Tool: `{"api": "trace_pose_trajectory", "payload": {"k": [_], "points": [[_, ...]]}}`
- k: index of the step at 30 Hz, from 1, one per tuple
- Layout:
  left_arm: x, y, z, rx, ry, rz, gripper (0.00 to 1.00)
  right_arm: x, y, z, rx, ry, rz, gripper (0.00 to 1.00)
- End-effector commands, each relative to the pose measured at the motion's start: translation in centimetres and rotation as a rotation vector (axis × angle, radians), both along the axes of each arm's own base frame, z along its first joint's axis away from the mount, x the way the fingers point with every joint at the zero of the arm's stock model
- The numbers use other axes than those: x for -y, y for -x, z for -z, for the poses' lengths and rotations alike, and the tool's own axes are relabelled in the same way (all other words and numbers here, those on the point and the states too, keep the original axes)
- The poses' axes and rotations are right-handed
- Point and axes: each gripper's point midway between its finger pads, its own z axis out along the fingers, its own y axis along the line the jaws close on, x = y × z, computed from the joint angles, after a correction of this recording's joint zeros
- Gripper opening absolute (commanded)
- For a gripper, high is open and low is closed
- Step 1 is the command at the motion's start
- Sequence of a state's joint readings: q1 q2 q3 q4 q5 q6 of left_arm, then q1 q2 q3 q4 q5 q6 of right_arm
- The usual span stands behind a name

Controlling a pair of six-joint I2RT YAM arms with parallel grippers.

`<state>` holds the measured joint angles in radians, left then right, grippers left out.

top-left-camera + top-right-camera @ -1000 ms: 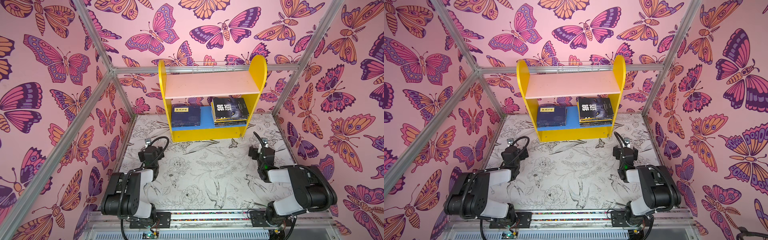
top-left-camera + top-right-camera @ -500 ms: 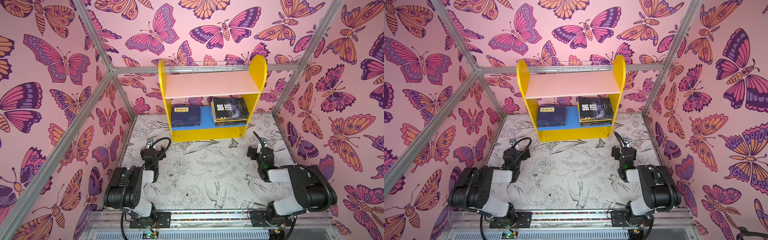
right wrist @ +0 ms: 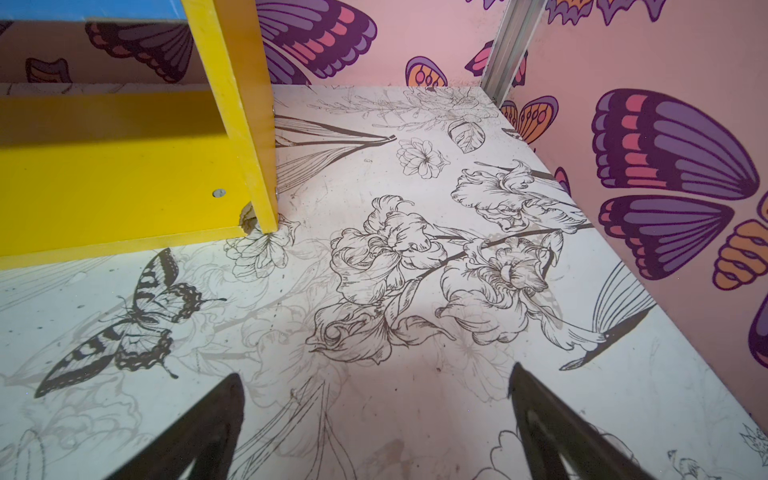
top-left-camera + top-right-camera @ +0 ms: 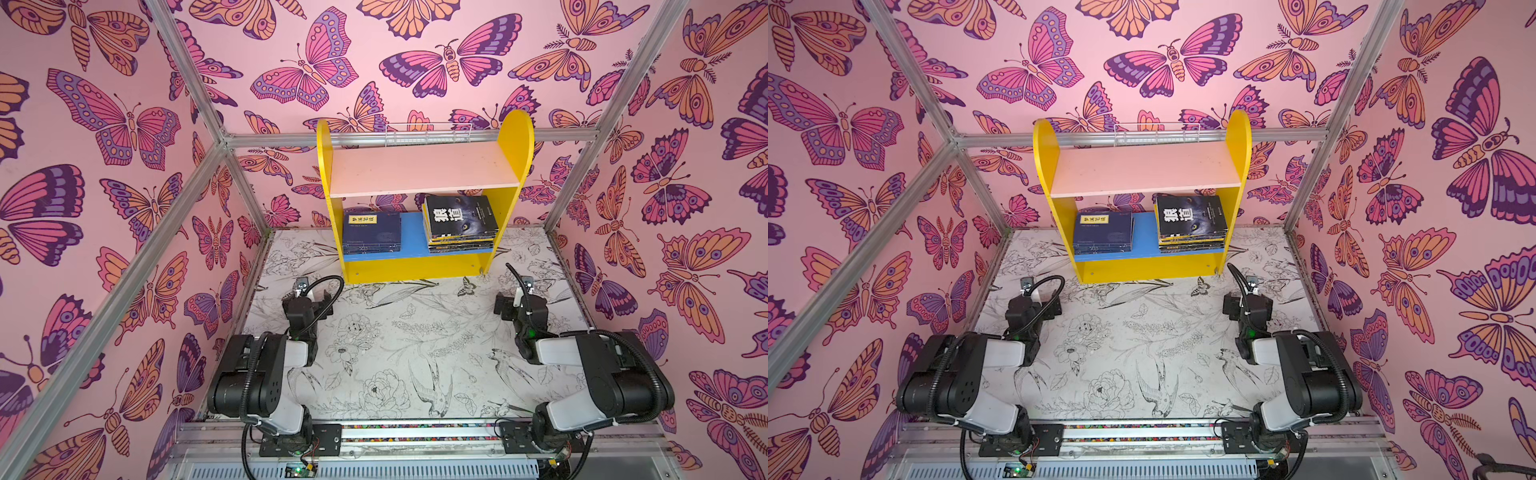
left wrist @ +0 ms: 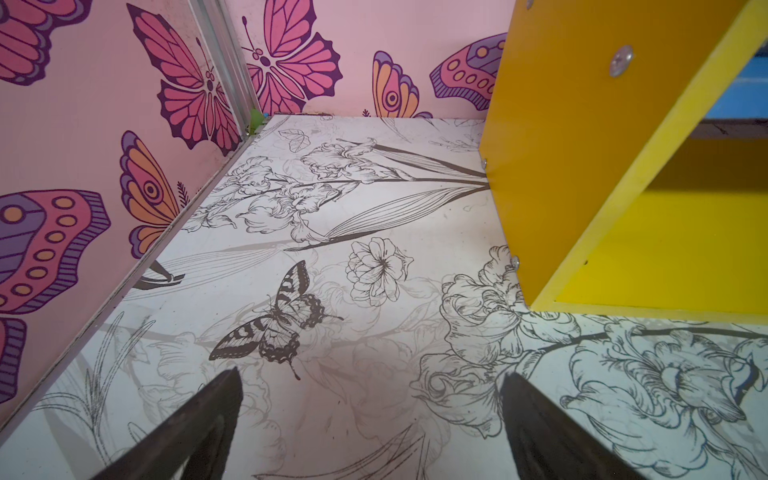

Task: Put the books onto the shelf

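Note:
The shelf (image 4: 424,170) (image 4: 1142,170) stands at the back of the table in both top views. Its pink upper board is bare. On the blue lower board lie the books: a navy stack (image 4: 371,232) (image 4: 1102,232) at the left and a stack with a black cover on top (image 4: 459,222) (image 4: 1192,220) at the right. My left gripper (image 4: 309,296) (image 5: 372,374) hangs low over the table in front of the shelf's left foot (image 5: 561,145), open and empty. My right gripper (image 4: 517,297) (image 3: 376,371) is open and empty near the shelf's right foot (image 3: 124,166).
Pink butterfly walls (image 4: 124,187) close in the table (image 4: 395,353) on three sides, with aluminium posts (image 4: 245,195) at the back corners. A wire rail (image 4: 428,133) runs behind the shelf top. Both arm bases (image 4: 291,440) sit on the front rail.
The left arm has folded back a little, and its gripper has edged slightly right. The right arm has barely moved. Both grippers have stayed open.

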<state>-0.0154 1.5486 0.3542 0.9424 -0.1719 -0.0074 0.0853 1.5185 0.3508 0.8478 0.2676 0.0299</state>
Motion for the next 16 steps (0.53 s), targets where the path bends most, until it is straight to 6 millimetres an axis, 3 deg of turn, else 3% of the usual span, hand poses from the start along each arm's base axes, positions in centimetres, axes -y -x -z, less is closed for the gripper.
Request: {"api": "trace_pose_trajectory", "payload": {"k": [1, 16], "points": [[0.73, -0.13, 0.12, -0.003, -0.004, 0.038, 0.98, 0.26, -1.01, -1.53, 0.041, -0.029, 0.005, 0.99], [0.63, -0.22, 0.20, -0.011, 0.016, 0.054, 0.98, 0.21, -1.18, -1.43, 0.032, -0.059, -0.029, 0.99]]}}
